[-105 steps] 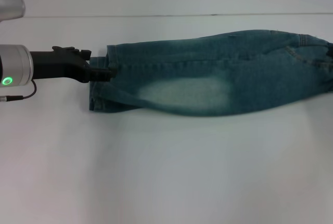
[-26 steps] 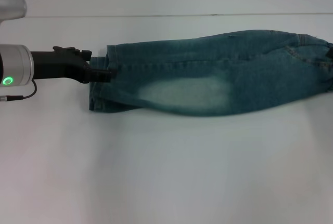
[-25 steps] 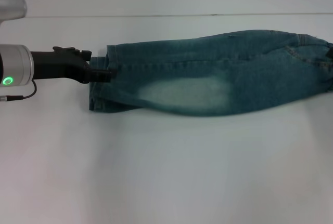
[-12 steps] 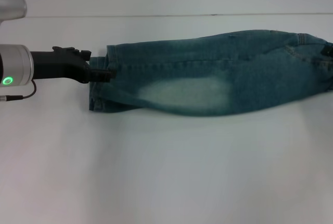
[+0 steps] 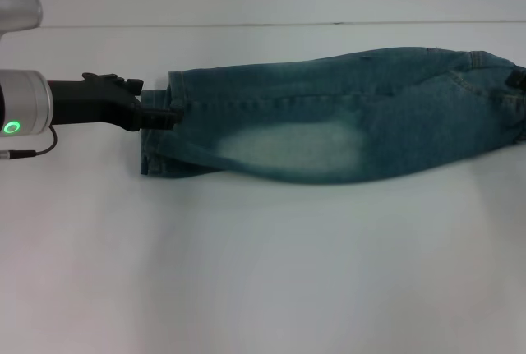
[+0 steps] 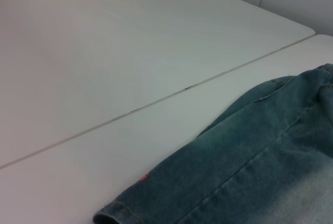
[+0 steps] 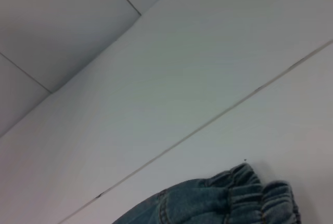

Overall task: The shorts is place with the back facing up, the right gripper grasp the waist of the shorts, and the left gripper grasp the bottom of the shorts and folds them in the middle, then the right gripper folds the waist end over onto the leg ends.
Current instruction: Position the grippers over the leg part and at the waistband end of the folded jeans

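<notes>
Denim shorts lay folded lengthwise across the white worktop. Left gripper fingers pinched the leg hems; right gripper at the waist, fingers' state unclear.

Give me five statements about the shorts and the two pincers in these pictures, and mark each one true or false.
1. The left pincer is at the leg ends of the shorts. True.
2. The shorts lie crumpled in a ball. False: they lie stretched out lengthwise on the white table.
3. The elastic waist is ruffled. True.
4. The left wrist's ring light glows red. False: it glows green.
5. The waist end is already folded onto the leg ends. False: the two ends lie far apart.
</notes>
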